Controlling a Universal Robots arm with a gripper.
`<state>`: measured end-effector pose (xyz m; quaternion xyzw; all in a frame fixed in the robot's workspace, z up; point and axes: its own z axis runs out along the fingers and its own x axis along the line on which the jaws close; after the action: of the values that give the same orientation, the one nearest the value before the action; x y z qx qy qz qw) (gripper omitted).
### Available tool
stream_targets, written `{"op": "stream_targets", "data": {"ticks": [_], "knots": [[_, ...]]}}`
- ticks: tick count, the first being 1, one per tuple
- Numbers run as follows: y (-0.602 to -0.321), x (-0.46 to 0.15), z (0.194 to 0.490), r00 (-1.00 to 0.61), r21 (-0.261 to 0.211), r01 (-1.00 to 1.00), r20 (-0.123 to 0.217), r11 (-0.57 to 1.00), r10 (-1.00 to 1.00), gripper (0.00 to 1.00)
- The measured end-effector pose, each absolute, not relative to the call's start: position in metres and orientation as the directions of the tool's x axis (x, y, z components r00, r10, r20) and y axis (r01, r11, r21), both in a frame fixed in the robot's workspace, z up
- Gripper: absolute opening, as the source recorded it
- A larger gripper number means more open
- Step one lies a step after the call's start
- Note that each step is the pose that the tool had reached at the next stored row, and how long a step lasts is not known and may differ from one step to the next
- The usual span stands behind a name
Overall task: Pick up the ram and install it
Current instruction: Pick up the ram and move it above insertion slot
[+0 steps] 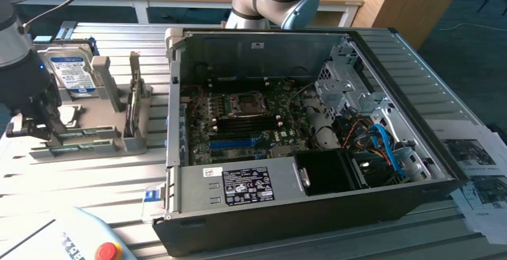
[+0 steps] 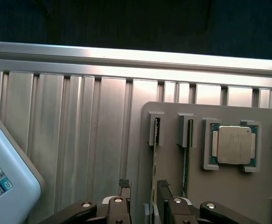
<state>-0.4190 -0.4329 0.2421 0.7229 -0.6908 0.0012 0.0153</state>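
The ram is a thin green stick standing on edge in a slot of the grey holder. A second stick stands in the slot beside it. My gripper is open, with one dark fingertip on each side of the first stick and a visible gap. In the exterior view the gripper hangs low over the holder's sticks at the exterior view's left. The open computer case shows the green motherboard with its blue slots.
A processor chip sits in a pocket of the holder. A hard drive stands upright at the holder's back. A teach pendant lies near the table's front. Paper sheets lie at the exterior view's right.
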Motion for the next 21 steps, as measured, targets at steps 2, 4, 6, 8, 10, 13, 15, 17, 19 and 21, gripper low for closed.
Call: {"op": "stream_targets", "data": {"ticks": [2, 4, 6, 8, 10, 13, 15, 17, 19, 21], "knots": [[-0.433, -0.416, 0.242, 0.046, 0.021, -0.999, 0.023, -0.045, -0.999, 0.36], [-0.433, -0.414, 0.242, 0.046, 0.022, -0.999, 0.023, -0.045, -0.999, 0.36], [-0.434, -0.411, 0.242, 0.046, 0.024, -0.999, 0.023, -0.045, -0.999, 0.36], [-0.434, -0.407, 0.242, 0.046, 0.026, -0.999, 0.023, -0.045, -0.999, 0.36], [-0.434, -0.404, 0.242, 0.046, 0.028, -0.999, 0.022, -0.045, -0.999, 0.36], [-0.434, -0.403, 0.242, 0.046, 0.028, -0.999, 0.022, -0.045, -0.999, 0.36], [-0.434, -0.402, 0.242, 0.046, 0.028, -0.999, 0.022, -0.045, -0.999, 0.36], [-0.434, -0.402, 0.241, 0.046, 0.028, -0.999, 0.022, -0.045, -0.999, 0.36], [-0.434, -0.402, 0.239, 0.046, 0.028, -0.999, 0.022, -0.045, -0.999, 0.36], [-0.434, -0.402, 0.237, 0.046, 0.028, -0.999, 0.022, -0.045, -0.999, 0.36]]}}
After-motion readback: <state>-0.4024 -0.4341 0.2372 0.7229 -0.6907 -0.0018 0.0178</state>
